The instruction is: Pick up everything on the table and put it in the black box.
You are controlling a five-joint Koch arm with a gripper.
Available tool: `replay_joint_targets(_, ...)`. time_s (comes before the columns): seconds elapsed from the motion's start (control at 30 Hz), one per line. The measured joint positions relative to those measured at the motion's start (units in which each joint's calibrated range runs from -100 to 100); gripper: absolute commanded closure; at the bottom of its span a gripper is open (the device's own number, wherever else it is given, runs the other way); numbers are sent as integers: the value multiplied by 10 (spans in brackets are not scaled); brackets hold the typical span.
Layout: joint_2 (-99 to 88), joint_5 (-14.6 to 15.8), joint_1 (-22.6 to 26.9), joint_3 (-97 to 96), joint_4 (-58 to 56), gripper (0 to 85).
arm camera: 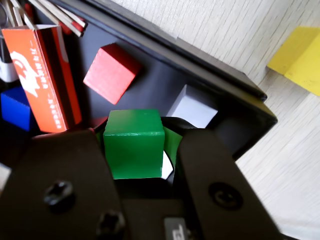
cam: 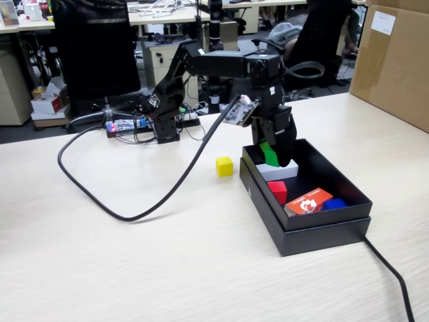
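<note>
1. Black box [cam: 322, 231], one counted: nearest the fixed camera, set near the right edge of the table [cam: 100, 261], nested in a slightly larger lid. Stiff card, light, judged liable to slide if knocked; it is not to be lifted.

2. Gripper [arm camera: 135, 142], one counted: seen in the wrist view clamped on the green cube [arm camera: 134, 142], jaws pressed against two opposite side faces, and held over the far end of the box, just above the white block [cam: 278, 170].

3. White block, one counted: lying at the far end of the box floor. Orange-red packet [cam: 309, 200], one counted: lying at the near end. Neither is a task item.

4. Cubes, three task items counted, of like size:
 - green cube, one: in the jaws, over the box, not yet released;
 - red cube [cam: 277, 191], one: already on the box floor, between the white block and the packet;
 - yellow cube [cam: 224, 166], one: on the table, just beside the box's far left corner in the fixed view, still to be fetched.

5. Handling, as judged: the cubes appear rigid, light and smooth-painted, not fragile. Flat opposite faces are best taken at mid-height, squarely, since a corner grip may let one twist out.

6. Blue piece [cam: 334, 203], one counted: beside the packet, partly hidden.
</note>
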Motion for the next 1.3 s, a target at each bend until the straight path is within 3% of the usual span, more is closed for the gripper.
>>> replay_joint_targets(0.27, 50, 4, -2, 1, 0, 825)
replay_joint_targets(0.37, 57, 4, -2, 0, 0, 609)
replay_joint_targets(0.47, 58, 4, -3, -7, 0, 580)
replay_joint_targets(0.6, 58, 4, -3, -17, 1, 470)
replay_joint_targets(0.87, 12, 4, -5, -28, 1, 460)
replay_joint_targets(1.3, -315, 4, -14, -174, 1, 424)
